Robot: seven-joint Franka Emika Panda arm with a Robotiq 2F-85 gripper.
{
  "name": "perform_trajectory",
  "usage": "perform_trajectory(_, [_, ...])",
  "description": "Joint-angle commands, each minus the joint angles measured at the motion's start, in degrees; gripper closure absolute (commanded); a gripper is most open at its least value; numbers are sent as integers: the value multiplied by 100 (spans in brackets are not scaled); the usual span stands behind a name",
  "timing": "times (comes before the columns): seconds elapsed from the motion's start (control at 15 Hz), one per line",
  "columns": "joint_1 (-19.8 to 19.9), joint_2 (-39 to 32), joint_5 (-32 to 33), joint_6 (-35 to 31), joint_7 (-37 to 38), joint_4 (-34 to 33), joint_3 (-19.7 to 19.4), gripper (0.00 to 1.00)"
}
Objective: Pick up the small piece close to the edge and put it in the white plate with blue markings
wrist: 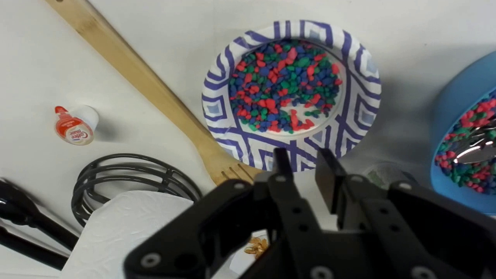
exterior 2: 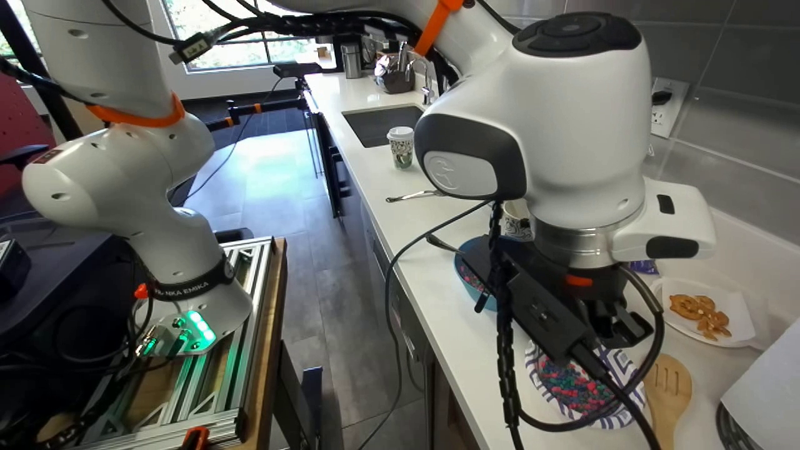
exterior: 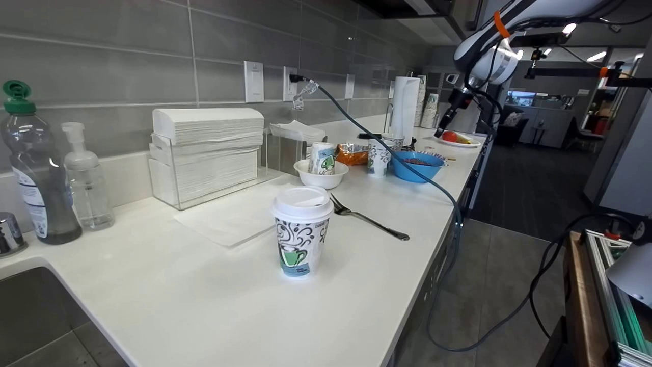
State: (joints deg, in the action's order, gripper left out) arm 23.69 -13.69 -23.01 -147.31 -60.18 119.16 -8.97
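The white plate with blue markings lies on the counter in the wrist view. It holds many small red, green and blue pieces, with a bare patch near its lower side. It also shows in an exterior view, partly behind cables. My gripper is partly open, with nothing between its fingers. Its fingertips overlap the plate's lower rim in the wrist view; the height above it is unclear. The gripper also shows in an exterior view. I cannot make out a separate small piece near the counter edge.
A blue bowl with similar pieces and a spoon stands beside the plate. A wooden spatula touches the plate's other side. A creamer cup, wire holder, paper roll and pretzel plate are near. A cable crosses the counter.
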Motion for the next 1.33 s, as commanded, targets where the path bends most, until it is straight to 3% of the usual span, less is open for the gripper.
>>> perform_trajectory(0.0, [43,-179,-120,-64,-103,-161,65,44])
perform_trajectory(0.27, [-32,-49,102,224,220,-135,12,13])
perform_trajectory(0.4, [-210,93,530,331,860,-36,-140,0])
perform_trajectory(0.73, [-686,748,1984,786,3030,241,-366,0])
perform_trajectory(1.0, [-917,1361,2977,1868,4729,307,-366,0])
perform_trajectory(1.27, [-983,2015,3188,3349,5073,440,-294,0])
